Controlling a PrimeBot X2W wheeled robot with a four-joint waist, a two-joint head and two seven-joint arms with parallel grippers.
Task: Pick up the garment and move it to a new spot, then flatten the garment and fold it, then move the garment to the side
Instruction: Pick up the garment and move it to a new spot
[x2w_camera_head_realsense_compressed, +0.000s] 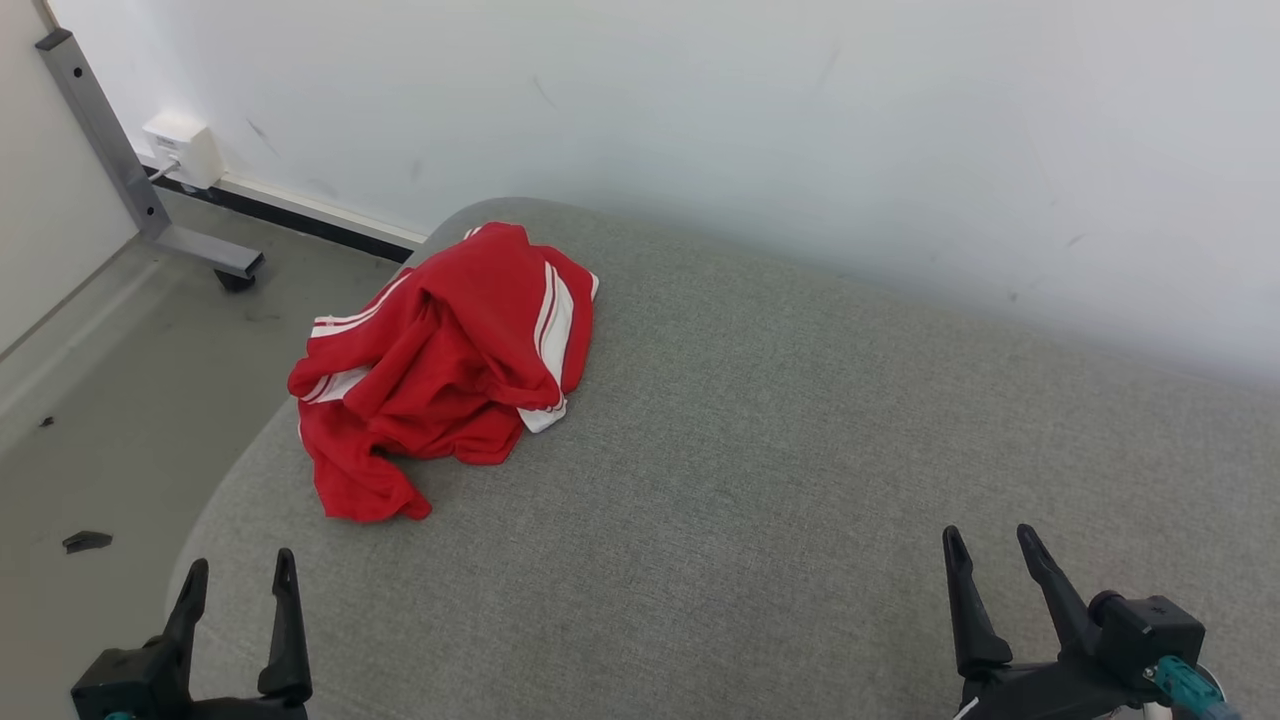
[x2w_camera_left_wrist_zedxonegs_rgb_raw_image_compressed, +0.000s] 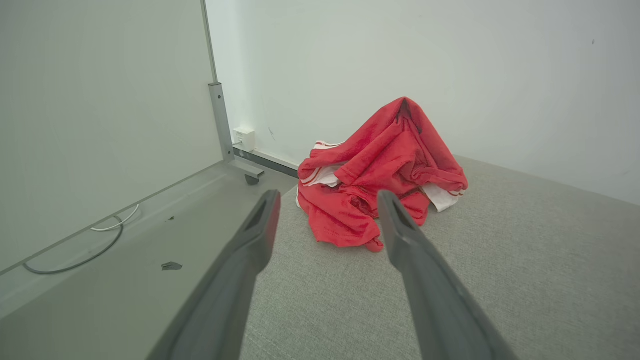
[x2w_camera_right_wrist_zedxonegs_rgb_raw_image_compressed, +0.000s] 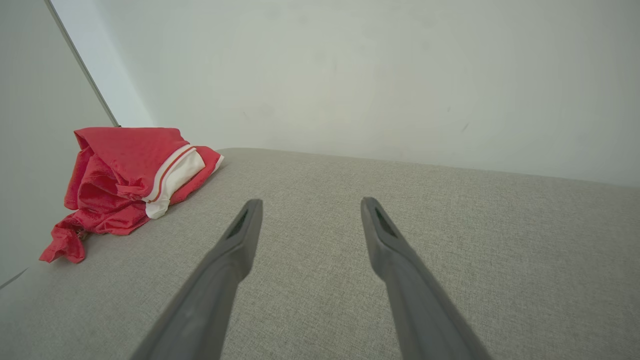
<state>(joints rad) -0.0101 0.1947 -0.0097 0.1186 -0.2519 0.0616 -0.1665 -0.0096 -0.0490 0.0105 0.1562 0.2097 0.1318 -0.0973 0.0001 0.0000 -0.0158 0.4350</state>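
A crumpled red garment (x2w_camera_head_realsense_compressed: 440, 375) with white stripes lies in a heap near the far left corner of the grey fabric surface (x2w_camera_head_realsense_compressed: 760, 450). My left gripper (x2w_camera_head_realsense_compressed: 240, 575) is open at the lower left, over the surface's near left edge, well short of the heap. In the left wrist view the garment (x2w_camera_left_wrist_zedxonegs_rgb_raw_image_compressed: 385, 170) sits just beyond my spread left gripper (x2w_camera_left_wrist_zedxonegs_rgb_raw_image_compressed: 327, 200). My right gripper (x2w_camera_head_realsense_compressed: 990, 545) is open at the lower right, far from the cloth. From the right wrist, the garment (x2w_camera_right_wrist_zedxonegs_rgb_raw_image_compressed: 125, 185) is off to the left of my open right gripper (x2w_camera_right_wrist_zedxonegs_rgb_raw_image_compressed: 310, 207), with bare fabric between.
A white wall (x2w_camera_head_realsense_compressed: 800, 120) runs right behind the surface. Left of it is grey floor (x2w_camera_head_realsense_compressed: 110, 400) with a metal frame leg on a caster (x2w_camera_head_realsense_compressed: 235, 275), a wall socket box (x2w_camera_head_realsense_compressed: 182, 148), small dark scraps (x2w_camera_head_realsense_compressed: 86, 541) and a loose cable (x2w_camera_left_wrist_zedxonegs_rgb_raw_image_compressed: 85, 245).
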